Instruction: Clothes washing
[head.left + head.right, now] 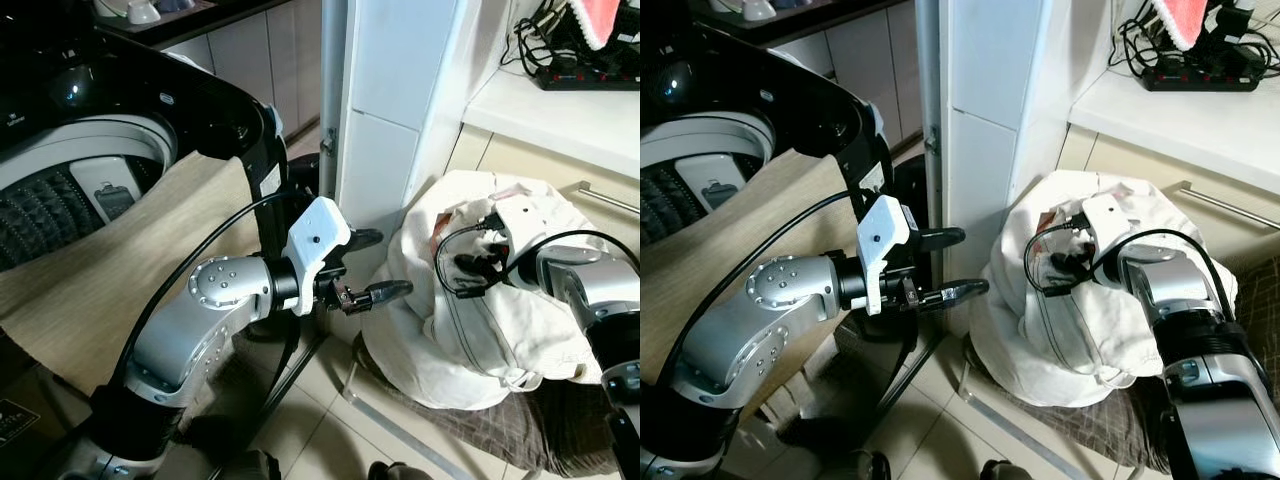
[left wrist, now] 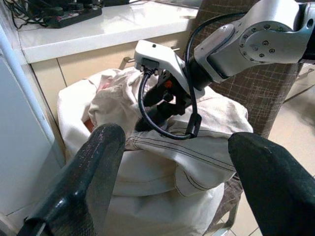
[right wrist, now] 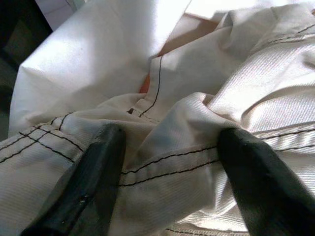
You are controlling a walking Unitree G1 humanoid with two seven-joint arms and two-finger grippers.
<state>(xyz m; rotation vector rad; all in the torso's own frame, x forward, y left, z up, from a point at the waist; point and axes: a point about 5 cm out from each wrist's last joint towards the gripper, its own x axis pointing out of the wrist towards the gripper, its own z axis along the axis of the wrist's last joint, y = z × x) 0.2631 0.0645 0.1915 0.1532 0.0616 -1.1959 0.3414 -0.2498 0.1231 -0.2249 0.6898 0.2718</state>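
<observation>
Laundry bag (image 1: pixel 470 300), one, cream canvas, heaped on a brown checked seat (image 1: pixel 560 425) beside a white pillar (image 1: pixel 385 110).

Left gripper (image 1: pixel 372 264): one, fingers spread wide, empty, hanging just short of the bag's side; right gripper (image 3: pixel 167 172): one, fingers parted and pressed into a cream garment with dark stitching at the bag's top, cloth bunched between them, an orange garment (image 3: pixel 147 81) showing inside; beige cloth (image 1: pixel 110 260): one, draped over the front of one open washing machine (image 1: pixel 80 170); power strip (image 1: pixel 585 75): one, on the white counter (image 1: pixel 555 115) behind.
</observation>
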